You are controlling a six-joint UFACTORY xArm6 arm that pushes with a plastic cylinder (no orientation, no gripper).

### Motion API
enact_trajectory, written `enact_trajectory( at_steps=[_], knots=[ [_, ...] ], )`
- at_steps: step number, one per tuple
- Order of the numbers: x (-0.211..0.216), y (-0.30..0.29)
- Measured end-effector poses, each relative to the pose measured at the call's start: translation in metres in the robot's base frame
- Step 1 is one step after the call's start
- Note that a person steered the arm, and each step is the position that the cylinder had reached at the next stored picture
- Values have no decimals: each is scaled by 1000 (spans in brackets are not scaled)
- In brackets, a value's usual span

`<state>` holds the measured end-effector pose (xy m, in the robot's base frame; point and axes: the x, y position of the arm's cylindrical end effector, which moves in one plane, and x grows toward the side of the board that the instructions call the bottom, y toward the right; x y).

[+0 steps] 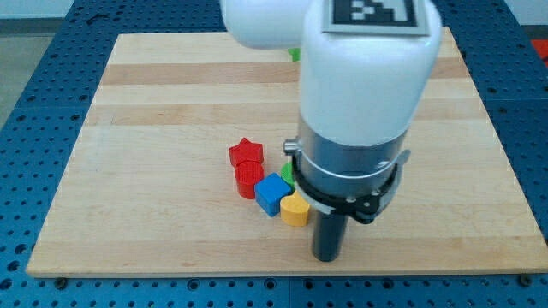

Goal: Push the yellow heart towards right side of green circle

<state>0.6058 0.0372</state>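
Note:
The yellow heart [294, 209] lies near the view's bottom centre, touching the blue cube [273, 194] on its left. A green block [288, 172], mostly hidden behind the arm, peeks out just above them; its shape cannot be made out. My tip [327, 257] is at the end of the dark rod, just right of and below the yellow heart, a small gap apart. The arm's white body [364, 77] covers the board's middle and upper right.
A red star [246, 153] and a red cylinder [249, 180] sit left of the blue cube. A sliver of another green block [294, 55] shows at the view's top beside the arm. The wooden board's [154, 103] bottom edge runs just below my tip.

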Motion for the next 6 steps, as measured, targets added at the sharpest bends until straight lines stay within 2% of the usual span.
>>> enact_trajectory(
  at_steps=[2,3,5,6],
  knots=[
    [-4,-22],
    [-51,-19],
    [-106,21],
    [-107,22]
  ],
)
